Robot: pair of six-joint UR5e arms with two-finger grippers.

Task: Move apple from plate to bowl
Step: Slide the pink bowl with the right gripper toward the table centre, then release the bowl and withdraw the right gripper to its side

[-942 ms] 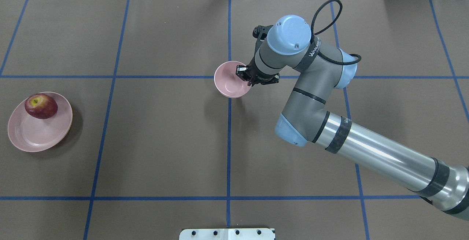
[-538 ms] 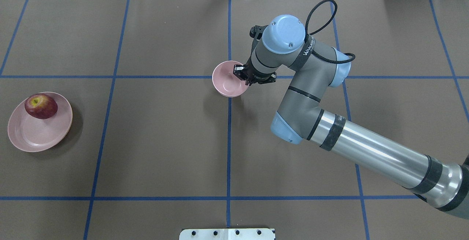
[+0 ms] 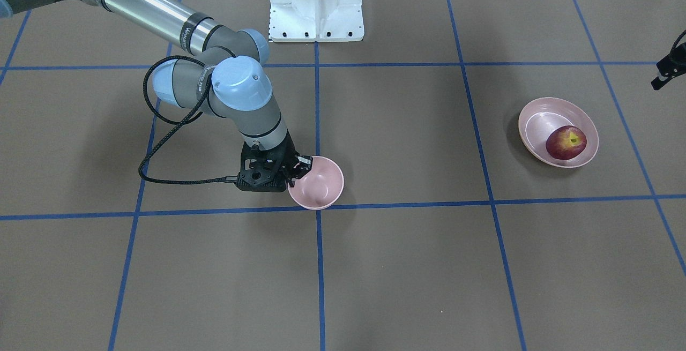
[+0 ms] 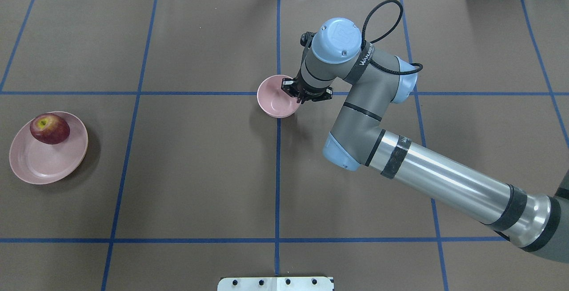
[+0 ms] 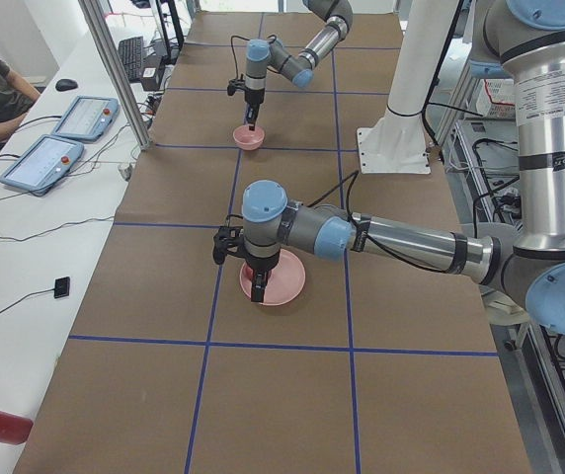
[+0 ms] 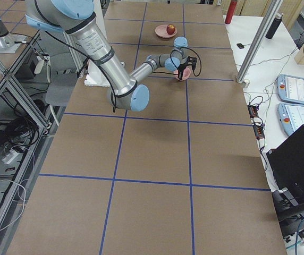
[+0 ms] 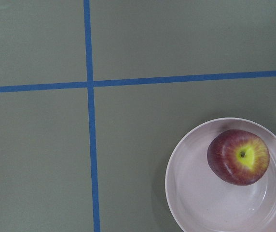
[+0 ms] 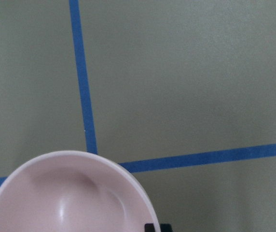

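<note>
The dark-red apple (image 4: 50, 128) sits at the far edge of the pale-pink plate (image 4: 40, 162) on the table's left side; both also show in the left wrist view, the apple (image 7: 238, 157) on the plate (image 7: 200, 203). My right gripper (image 4: 297, 97) is shut on the near-right rim of the small pink bowl (image 4: 274, 102) at the table's centre line; the bowl (image 3: 319, 185) hangs tilted from it. My left gripper (image 3: 664, 72) is high beside the plate, only partly seen at the front view's edge. I cannot tell whether it is open or shut.
The white robot base plate (image 4: 275, 283) is at the near middle edge. Blue tape lines grid the brown table cover. Tablets (image 5: 75, 118) and an operator are on a side bench past the table's far edge.
My right gripper has carried the bowl a little to the left, toward the plate side. The apple and plate have not moved.
</note>
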